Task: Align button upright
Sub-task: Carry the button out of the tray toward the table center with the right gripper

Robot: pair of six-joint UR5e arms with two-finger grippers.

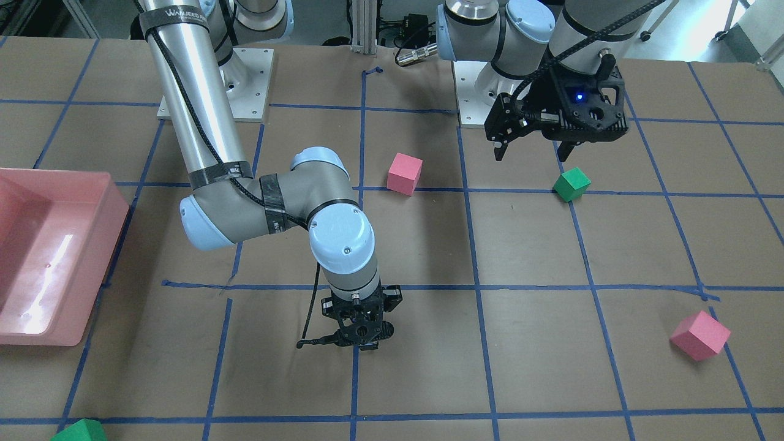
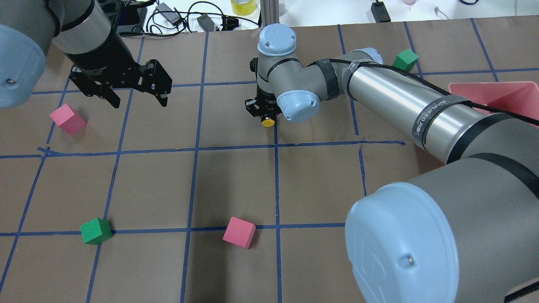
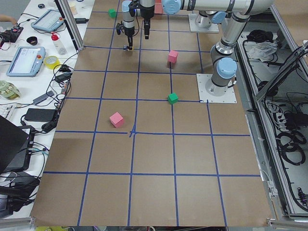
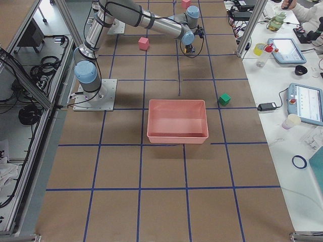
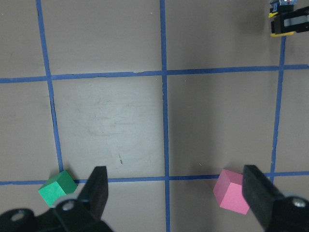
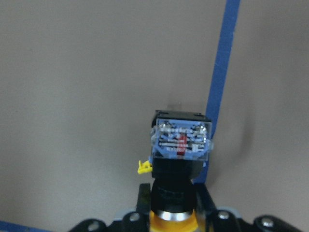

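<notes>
The right claw is seen clamped on the small push-button with round yellow cap, black collar and boxy contact block. It is gripped at the collar and held low at the brown paper worktop, just beside a blue tape line. The button is carried lying over, cap nearest the wrist, so upright is not yet reached. A slip is to be feared: the round collar could swivel between the jaws, and a tilted release would likely topple it. Far off, the left claw is spread wide, nothing held.
</notes>
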